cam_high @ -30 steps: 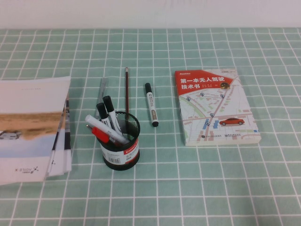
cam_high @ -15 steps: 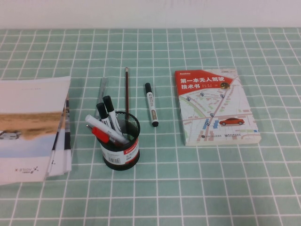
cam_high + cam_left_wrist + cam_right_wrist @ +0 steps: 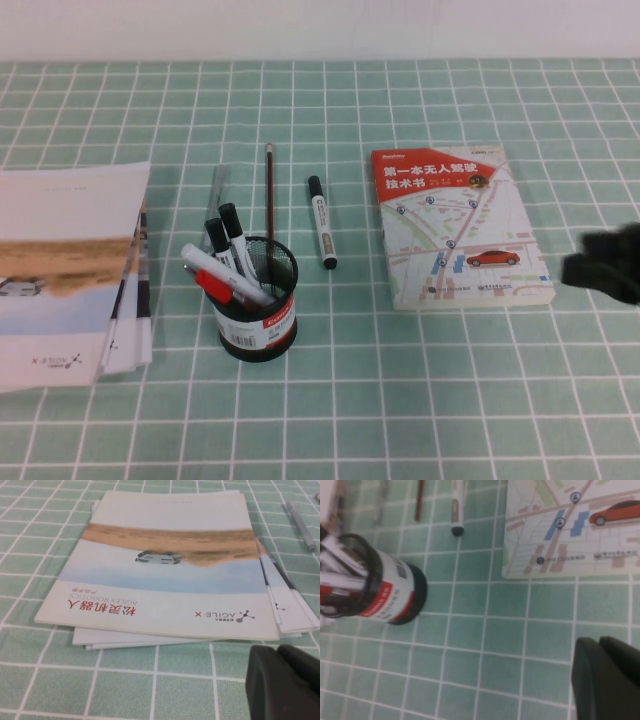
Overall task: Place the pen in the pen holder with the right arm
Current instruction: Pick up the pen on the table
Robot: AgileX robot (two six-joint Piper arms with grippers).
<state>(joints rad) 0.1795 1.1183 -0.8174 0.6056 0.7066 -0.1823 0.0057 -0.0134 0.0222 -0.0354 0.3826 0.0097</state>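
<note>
The pen (image 3: 321, 221), white with a black cap and black tail tip, lies flat on the table between a dark-red pencil and a book. It also shows in the right wrist view (image 3: 457, 507). The pen holder (image 3: 258, 300), a black mesh cup with a red-and-white label, stands in front of and left of the pen, holding several markers; it also shows in the right wrist view (image 3: 387, 595). My right gripper (image 3: 592, 264) is at the right edge, beside the book, far from the pen, shut and empty (image 3: 598, 645). My left gripper (image 3: 278, 652) is shut and empty near the booklets.
A book with a red header and map cover (image 3: 458, 228) lies right of the pen. A thin dark-red pencil (image 3: 269, 190) and a grey pen (image 3: 218, 192) lie left of it. A stack of booklets (image 3: 70, 270) lies at the left.
My right gripper has come into the high view at the right edge beside the book. Nothing on the table has moved.
</note>
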